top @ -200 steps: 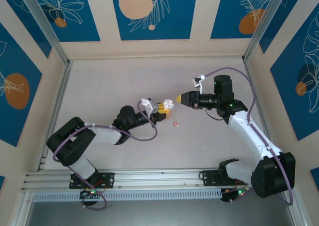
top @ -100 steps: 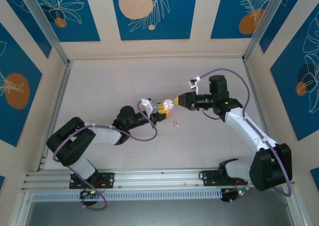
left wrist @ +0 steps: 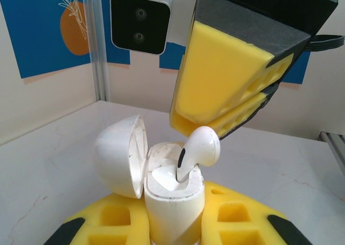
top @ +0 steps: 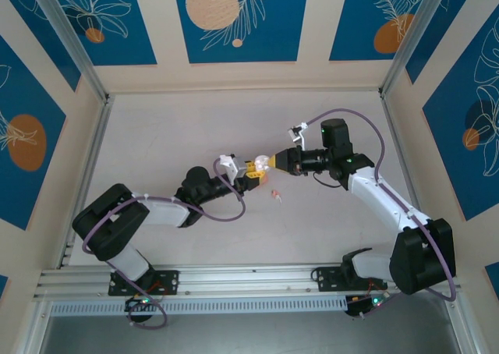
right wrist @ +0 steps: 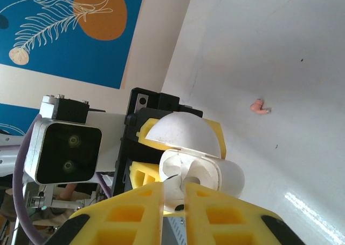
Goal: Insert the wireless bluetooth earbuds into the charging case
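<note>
My left gripper (top: 251,169) is shut on the charging case (left wrist: 173,204), which looks white here. It holds the case upright, with the hinged lid (left wrist: 121,156) swung open to the left. One white earbud (left wrist: 197,150) stands with its stem in a slot of the case and its round head sticking out above the rim. My right gripper (left wrist: 188,130) hangs just over that head. Its yellow pads (right wrist: 137,212) are nearly together and the tips are closing on the head, which is between them. A tiny coral-pink bud (top: 274,194) lies loose on the table.
The two arms meet tip to tip above the middle of the pale table (top: 171,128). Aluminium rails (top: 86,151) and patterned walls stand at the left, back and right. The pink bud (right wrist: 260,107) lies just right of the grippers and nearer the front.
My right gripper has moved left to the case while its jaws narrowed. The left gripper has stayed still, holding the case.
</note>
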{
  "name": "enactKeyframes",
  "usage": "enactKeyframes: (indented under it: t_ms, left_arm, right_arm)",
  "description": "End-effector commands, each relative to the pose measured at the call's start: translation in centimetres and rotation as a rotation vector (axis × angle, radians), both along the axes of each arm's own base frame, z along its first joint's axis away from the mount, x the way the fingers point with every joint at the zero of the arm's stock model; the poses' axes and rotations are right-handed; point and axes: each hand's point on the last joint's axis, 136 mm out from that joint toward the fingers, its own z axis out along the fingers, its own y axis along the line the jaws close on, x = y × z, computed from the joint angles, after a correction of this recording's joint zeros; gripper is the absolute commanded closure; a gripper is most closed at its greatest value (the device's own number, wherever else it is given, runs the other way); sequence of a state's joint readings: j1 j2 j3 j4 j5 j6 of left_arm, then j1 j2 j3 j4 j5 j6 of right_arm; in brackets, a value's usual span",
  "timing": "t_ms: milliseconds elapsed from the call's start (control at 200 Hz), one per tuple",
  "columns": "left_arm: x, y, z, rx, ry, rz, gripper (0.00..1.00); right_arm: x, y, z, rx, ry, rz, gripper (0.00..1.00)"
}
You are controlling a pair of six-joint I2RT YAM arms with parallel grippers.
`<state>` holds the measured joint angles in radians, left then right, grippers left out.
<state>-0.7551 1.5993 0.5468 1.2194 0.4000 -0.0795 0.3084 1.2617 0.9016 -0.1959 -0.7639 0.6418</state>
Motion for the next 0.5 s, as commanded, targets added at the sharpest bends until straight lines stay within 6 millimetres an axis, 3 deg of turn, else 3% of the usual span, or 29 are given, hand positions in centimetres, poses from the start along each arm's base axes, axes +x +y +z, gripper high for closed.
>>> enactKeyframes:
  t_ms: [0,495]
  left_arm:
    - [-0.69,0.21,1.78,-0.048,-0.039,-0.018,0.89]
    - [-0.56,0.39,1.69,-0.047,-0.038,-0.005,0.88]
  right_arm:
    - [-0.50,0.44,1.07,0.020,-0.011,0.040,0.84]
    - [-1.02,0.81,0.73,0.016,0.001,0.057,0.88]
